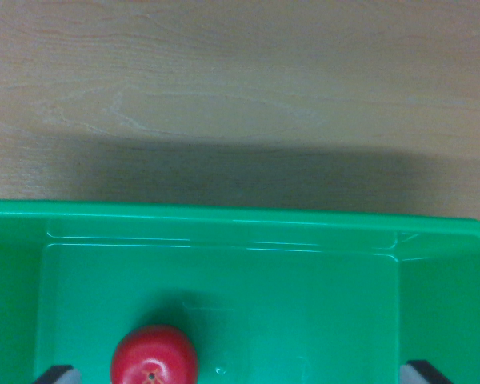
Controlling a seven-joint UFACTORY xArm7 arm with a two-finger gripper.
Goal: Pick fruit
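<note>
Red fruit (154,355) in green bin (240,218), beside left finger (58,374).

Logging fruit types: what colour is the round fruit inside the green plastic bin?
Red; the round red fruit shows in the wrist view.

A round red fruit (154,356) sits on the floor of a green bin (248,220). It is shiny and smooth, with a small brownish dimple facing up at us near the bottom edge. It looks like an apple or a tomato; which one is hard to tell. It lies toward the wrist view's left, away from the bin's far wall, cut off below.
</note>
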